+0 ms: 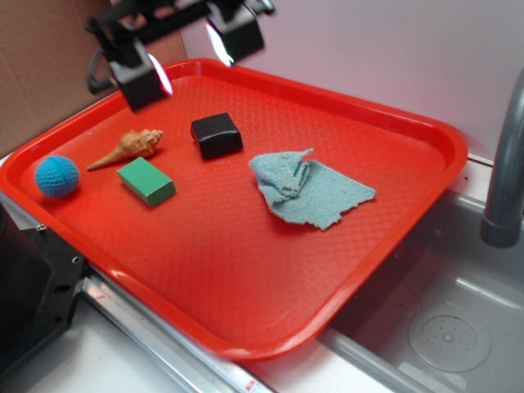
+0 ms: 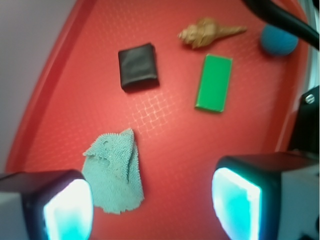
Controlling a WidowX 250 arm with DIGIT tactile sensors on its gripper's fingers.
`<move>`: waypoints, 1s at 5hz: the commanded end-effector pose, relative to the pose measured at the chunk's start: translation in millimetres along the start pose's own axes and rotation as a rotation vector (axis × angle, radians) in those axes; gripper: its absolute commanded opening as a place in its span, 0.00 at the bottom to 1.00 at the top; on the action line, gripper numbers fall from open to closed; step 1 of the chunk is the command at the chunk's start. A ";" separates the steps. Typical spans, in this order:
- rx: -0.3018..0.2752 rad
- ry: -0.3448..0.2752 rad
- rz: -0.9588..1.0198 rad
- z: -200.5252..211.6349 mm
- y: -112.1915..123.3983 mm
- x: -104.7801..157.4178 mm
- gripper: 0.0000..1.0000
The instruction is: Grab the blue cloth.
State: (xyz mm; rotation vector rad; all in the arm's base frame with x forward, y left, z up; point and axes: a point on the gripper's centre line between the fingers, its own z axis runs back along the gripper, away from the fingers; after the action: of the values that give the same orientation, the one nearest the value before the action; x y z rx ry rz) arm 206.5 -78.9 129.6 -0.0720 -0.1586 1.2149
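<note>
The blue cloth [image 1: 307,189] is a pale blue-grey knitted rag lying crumpled on the red tray [image 1: 246,270], right of centre. In the wrist view the blue cloth [image 2: 115,172] lies at the lower left, just beside the left finger. My gripper [image 1: 188,51] hangs high above the tray, not far from the cloth. It is open and empty, its two pads wide apart. In the wrist view the gripper [image 2: 152,207] shows bare tray between the fingers [image 2: 67,210].
A black block [image 1: 217,134] sits left of the cloth. A green block [image 1: 146,181], a seashell [image 1: 128,147] and a bright blue knitted ball [image 1: 56,177] lie on the tray's left. A sink [image 1: 442,327] and a grey faucet pipe [image 1: 506,164] stand to the right.
</note>
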 end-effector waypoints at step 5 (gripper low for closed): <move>0.126 -0.060 0.035 -118.1 -51.6 -20.3 1.00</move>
State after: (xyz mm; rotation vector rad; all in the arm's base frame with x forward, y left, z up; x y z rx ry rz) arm 265.5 -115.1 17.1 0.0864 -0.1252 1.2220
